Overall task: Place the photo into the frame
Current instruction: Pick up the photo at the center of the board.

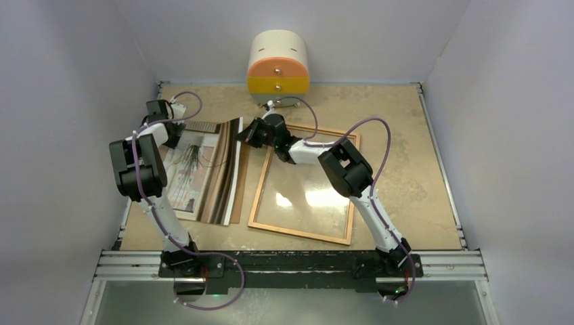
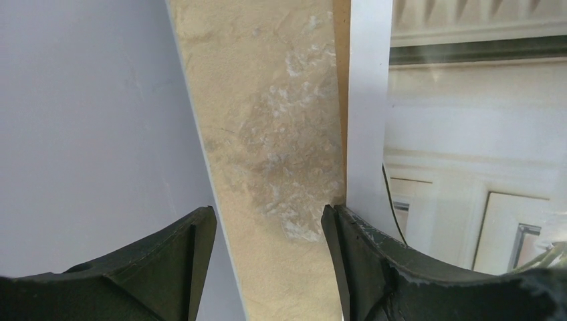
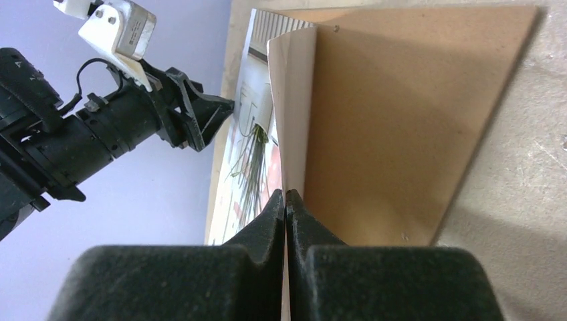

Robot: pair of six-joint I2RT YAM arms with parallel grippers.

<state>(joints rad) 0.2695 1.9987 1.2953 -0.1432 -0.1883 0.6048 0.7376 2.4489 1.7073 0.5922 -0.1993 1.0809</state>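
Pale, honey-coloured wood, top view: the frame (image 1: 301, 232) lies flat on the bench (image 1: 406, 169), right of centre, with its pane catching glare. The photo (image 1: 196, 169) lies just beside it on the left, print side up, and its right edge is raised off the bench. Your right hand (image 1: 241, 134) is at the far end of that raised edge. Your left hand (image 1: 174, 140) is at the photo's far left edge. A white, orange and yellow drawer unit (image 1: 278, 64) stands against the back wall, well apart from both.

Left wrist view: your left hand is spread, with bare bench showing between its fingers (image 2: 194, 254). The right-side finger touches the photo's white border. The other finger sits over the wall side and grips nothing. The glossy print fills the right of this view.

Right wrist view: your right hand is pressed together on the photo's lifted edge, and the sheet runs straight into the closed tips. The plain white reverse curls up above them. A brown backing board (image 3: 401, 120) lies flat to the right of the curl. The spiky plant print shows to its left. Your left hand reaches in from the upper left, its tips near the print's edge.
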